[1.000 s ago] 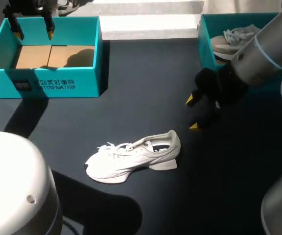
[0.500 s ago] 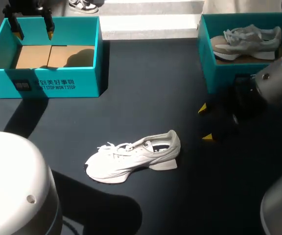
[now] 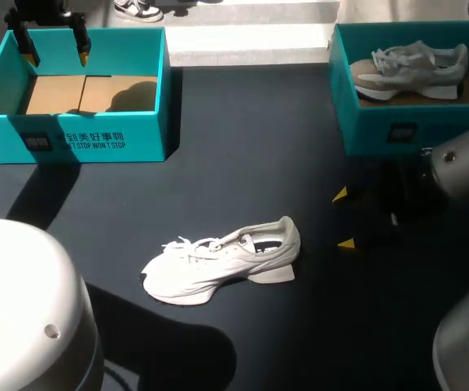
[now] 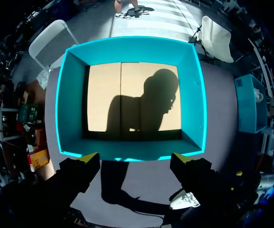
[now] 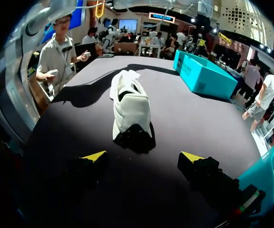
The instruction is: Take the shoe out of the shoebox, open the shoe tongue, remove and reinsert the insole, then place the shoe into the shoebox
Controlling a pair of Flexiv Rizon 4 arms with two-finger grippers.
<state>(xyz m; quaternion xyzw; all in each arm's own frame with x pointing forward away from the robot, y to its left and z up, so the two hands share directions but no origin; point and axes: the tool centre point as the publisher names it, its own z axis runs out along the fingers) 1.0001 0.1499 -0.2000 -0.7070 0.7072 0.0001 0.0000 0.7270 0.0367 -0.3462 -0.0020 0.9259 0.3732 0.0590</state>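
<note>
Dark table (image 3: 243, 138): white shoe (image 3: 218, 261), two shoeboxes (image 3: 149, 134)

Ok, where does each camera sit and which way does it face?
Head view: fixed above and behind, looking down on the table; both arms show, left gripper above the empty shoebox, right gripper off the heel of the white shoe.
Left wrist view: on that wrist, facing down into the empty shoebox; open yellow tips show.
Right wrist view: on that wrist, facing the shoe's heel across the table; open tips show.
Shared: all three show the white shoe.
</note>
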